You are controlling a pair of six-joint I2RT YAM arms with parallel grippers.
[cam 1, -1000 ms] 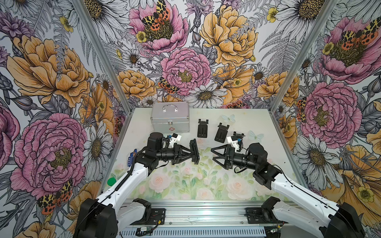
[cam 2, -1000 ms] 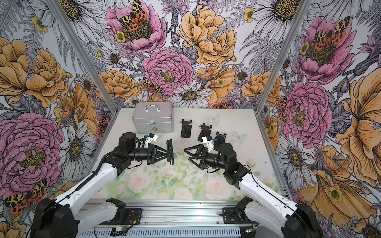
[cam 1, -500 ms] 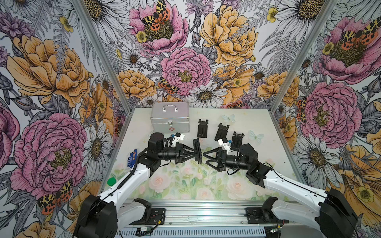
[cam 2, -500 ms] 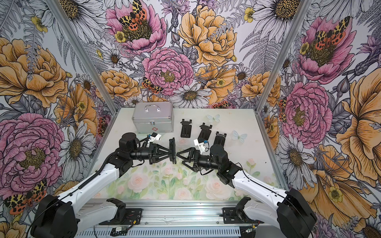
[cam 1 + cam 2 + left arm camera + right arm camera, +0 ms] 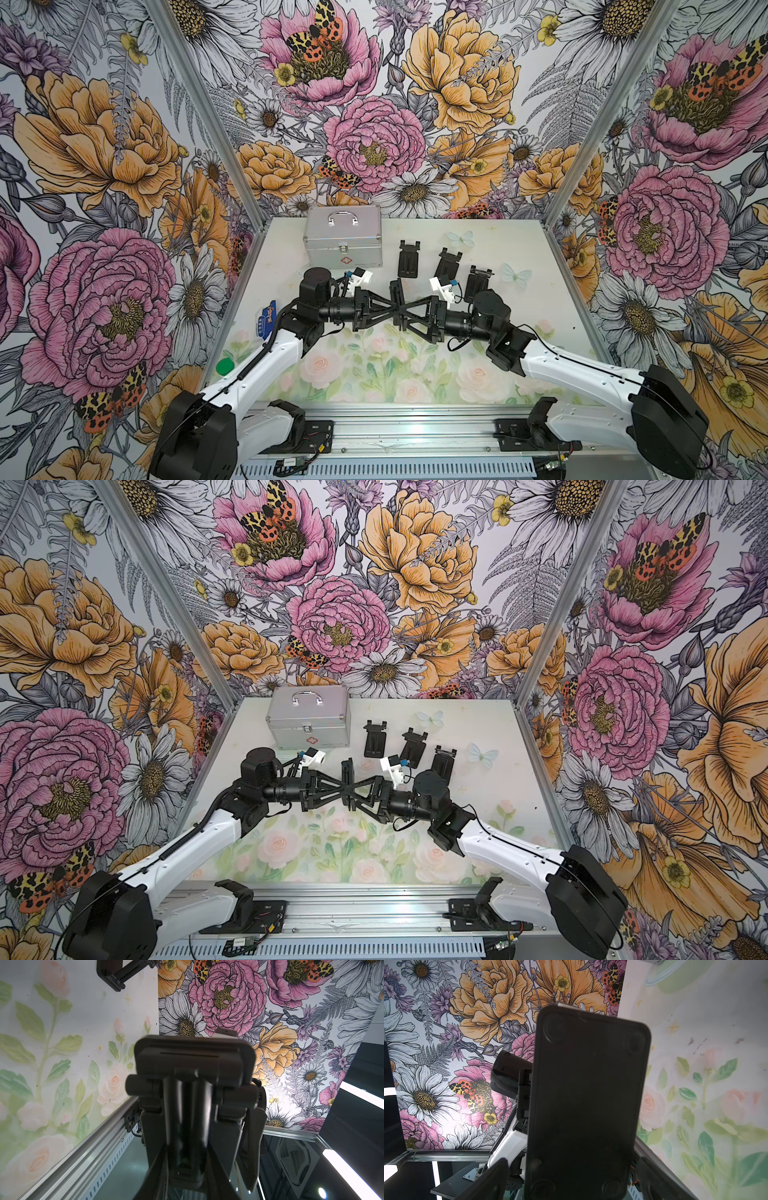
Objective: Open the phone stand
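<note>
Pale rose-printed tabletop (image 5: 365, 374), floral walls (image 5: 374, 124) on three sides (phone stand (image 5: 395, 293) aloft).

The black phone stand (image 5: 395, 291), folded flat, stands on edge, pinched in the left hand (image 5: 390, 309).

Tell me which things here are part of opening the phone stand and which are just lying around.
In the job: phone stand held upright, left gripper shut on it, open right gripper at its other side.
Lying about: three other stands, silver case, blue packet, green disc.
</note>
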